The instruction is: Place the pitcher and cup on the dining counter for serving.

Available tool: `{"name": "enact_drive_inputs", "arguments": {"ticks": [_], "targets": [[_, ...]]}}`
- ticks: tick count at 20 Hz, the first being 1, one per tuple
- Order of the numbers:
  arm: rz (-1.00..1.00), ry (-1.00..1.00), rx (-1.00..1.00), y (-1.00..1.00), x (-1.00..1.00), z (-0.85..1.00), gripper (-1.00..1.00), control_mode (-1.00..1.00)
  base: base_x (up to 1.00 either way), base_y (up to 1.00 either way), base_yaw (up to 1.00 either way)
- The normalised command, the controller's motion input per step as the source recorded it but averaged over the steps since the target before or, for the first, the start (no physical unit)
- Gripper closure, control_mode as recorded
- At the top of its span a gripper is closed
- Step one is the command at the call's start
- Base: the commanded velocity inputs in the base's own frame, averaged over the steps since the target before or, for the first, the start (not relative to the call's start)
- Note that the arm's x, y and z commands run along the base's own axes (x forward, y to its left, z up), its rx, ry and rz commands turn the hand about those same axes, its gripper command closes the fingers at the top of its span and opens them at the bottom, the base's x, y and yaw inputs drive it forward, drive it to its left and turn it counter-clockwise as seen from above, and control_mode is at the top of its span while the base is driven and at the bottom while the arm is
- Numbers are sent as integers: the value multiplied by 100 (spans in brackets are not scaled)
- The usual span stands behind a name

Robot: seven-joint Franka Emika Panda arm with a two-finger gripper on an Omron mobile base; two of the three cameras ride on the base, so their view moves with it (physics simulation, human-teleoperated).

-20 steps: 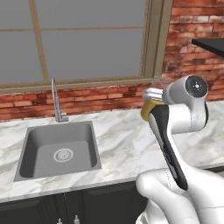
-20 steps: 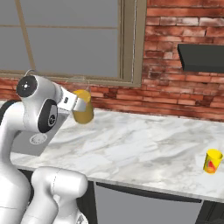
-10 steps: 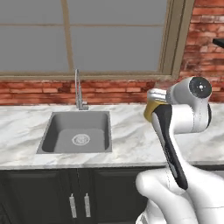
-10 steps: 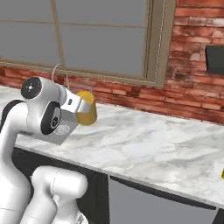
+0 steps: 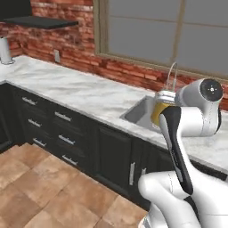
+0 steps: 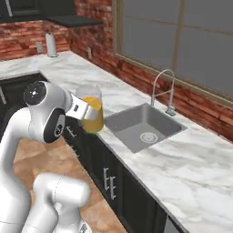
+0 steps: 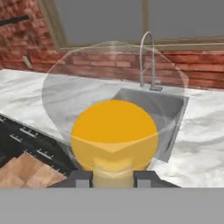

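Note:
My gripper (image 7: pixel 113 177) is shut on the pitcher (image 7: pixel 114 135), a tall clear glass cylinder with orange-yellow juice in its lower half. I hold it upright in the air, close to my arm. In the right base view the pitcher (image 6: pixel 92 113) hangs in front of the dark cabinets, left of the sink. In the left base view the pitcher (image 5: pixel 160 109) shows just behind my forearm, over the sink's near edge. The yellow cup and the dining counter are out of view.
A steel sink (image 6: pixel 143 127) with a curved faucet (image 6: pixel 164 91) is set in the marble worktop (image 5: pixel 80 91) under the window and brick wall. Dark cabinets (image 5: pixel 67 133) run below it. A paper towel roll (image 6: pixel 51 44) stands far along the worktop. Tiled floor (image 5: pixel 40 187) lies in front.
The base has moved and both base views have swung, so the sink and worktop now stand at a different angle. The pitcher stays held in my gripper. The cup has left the view.

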Motion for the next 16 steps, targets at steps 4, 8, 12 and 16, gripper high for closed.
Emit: {"name": "enact_drive_inputs", "arguments": {"ticks": [4, 8, 12, 16], "targets": [[0, 0, 0, 0, 0, 0, 100, 100, -9, 0, 100], [0, 0, 0, 0, 0, 0, 100, 100, -4, 0, 100], [0, 0, 0, 0, 0, 0, 100, 100, -2, 0, 100], [0, 0, 0, 0, 0, 0, 100, 100, 0, 0, 100]]}}
